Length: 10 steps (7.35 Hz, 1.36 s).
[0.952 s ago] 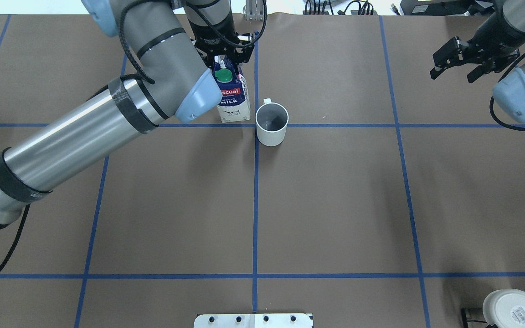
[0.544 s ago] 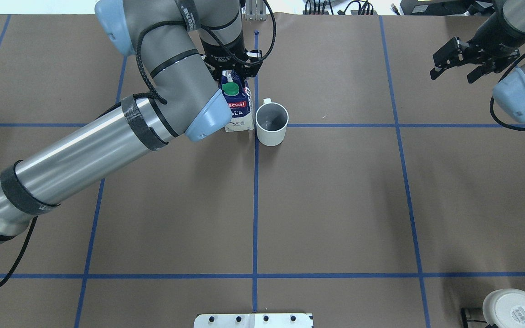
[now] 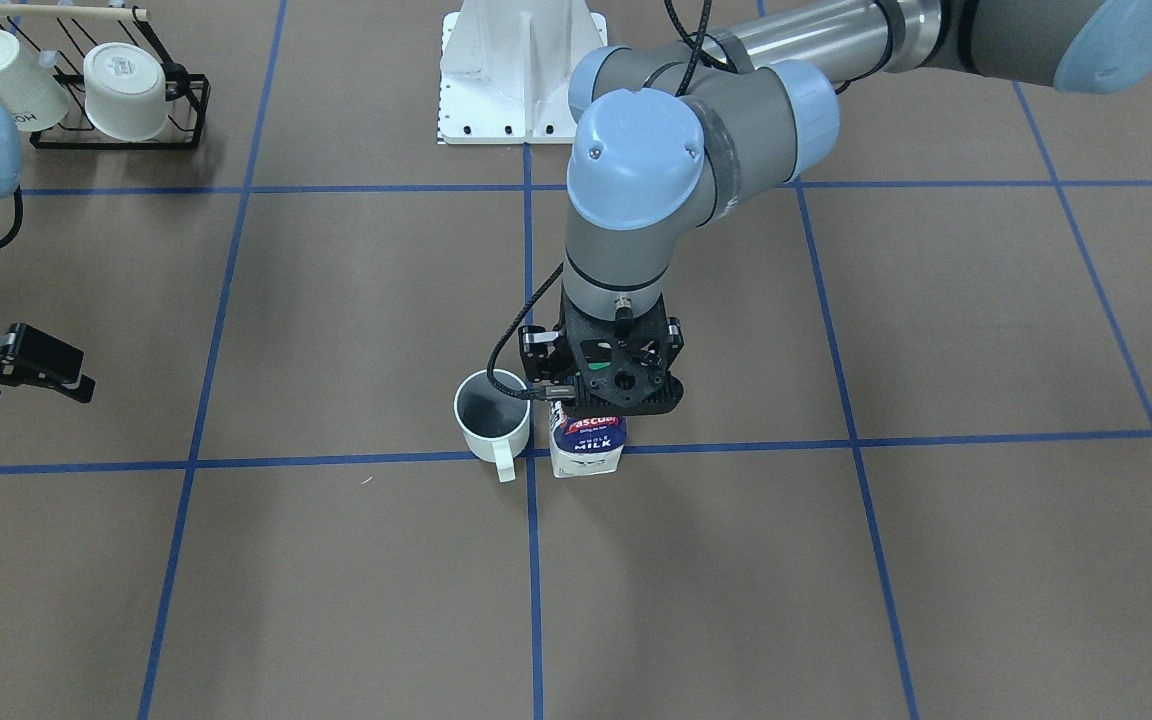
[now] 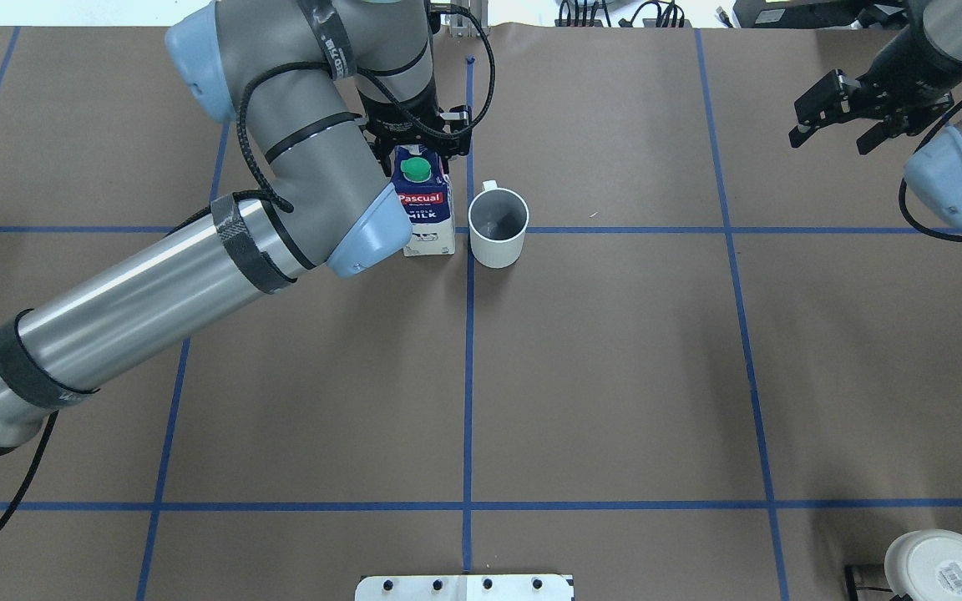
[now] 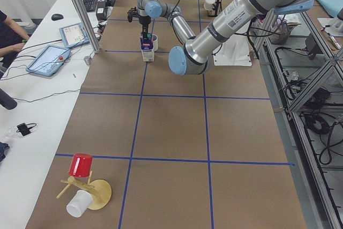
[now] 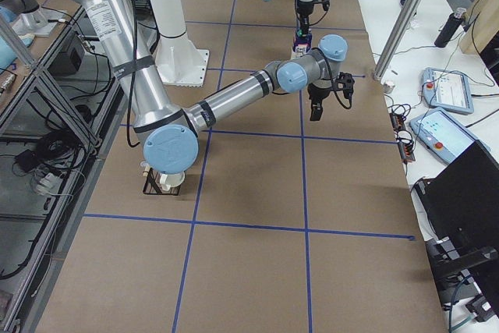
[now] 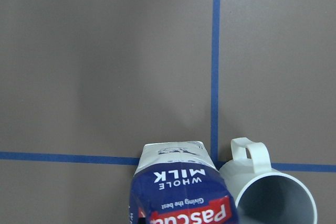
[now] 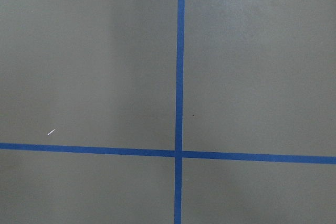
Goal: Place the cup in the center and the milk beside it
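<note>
Opening to let go of the milk's top, the left claw (image 4: 417,150) has the carton upright on the tabletop (image 4: 615,376), just beside the cup (image 4: 498,227). That cup sits by a blue tape crossing, handle pointing away from the robot. The right claw (image 4: 827,140) hangs spread and empty, well apart.

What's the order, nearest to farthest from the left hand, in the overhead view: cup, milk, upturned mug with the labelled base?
1. milk: being released at its top by the left hand, just left of the centre line.
2. cup: right beside the milk, on the line crossing.
3. upturned mug: far off at the near right corner.
</note>
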Each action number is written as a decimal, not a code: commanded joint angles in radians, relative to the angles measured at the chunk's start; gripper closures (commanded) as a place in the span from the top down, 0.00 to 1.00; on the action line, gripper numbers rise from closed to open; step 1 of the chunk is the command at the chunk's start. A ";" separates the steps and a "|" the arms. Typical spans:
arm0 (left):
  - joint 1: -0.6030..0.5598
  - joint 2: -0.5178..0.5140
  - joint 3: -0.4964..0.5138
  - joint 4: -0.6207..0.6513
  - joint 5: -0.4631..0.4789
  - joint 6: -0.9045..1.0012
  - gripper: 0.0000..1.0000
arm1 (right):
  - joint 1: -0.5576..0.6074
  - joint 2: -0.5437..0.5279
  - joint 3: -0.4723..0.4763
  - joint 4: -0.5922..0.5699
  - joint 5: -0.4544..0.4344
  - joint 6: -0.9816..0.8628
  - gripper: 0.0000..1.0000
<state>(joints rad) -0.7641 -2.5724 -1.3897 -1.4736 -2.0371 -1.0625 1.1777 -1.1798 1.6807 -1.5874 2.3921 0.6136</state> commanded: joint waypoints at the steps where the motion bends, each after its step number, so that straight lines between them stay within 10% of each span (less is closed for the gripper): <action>1: -0.001 0.005 -0.084 0.070 -0.005 0.022 0.98 | 0.000 0.002 0.002 0.000 0.004 -0.002 1.00; 3: -0.085 0.021 -0.203 0.203 -0.009 0.103 0.98 | 0.003 -0.014 -0.002 0.004 -0.002 0.005 1.00; 6: -0.255 0.450 -0.587 0.208 -0.018 0.251 0.98 | 0.025 -0.056 -0.033 0.004 -0.017 -0.110 1.00; 10: -0.380 0.792 -0.473 -0.188 -0.049 0.256 0.98 | 0.169 -0.081 -0.165 0.001 -0.100 -0.229 1.00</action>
<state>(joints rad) -1.1005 -1.8821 -1.9218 -1.5029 -2.0795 -0.8067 1.2826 -1.2304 1.5401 -1.5846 2.3110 0.4532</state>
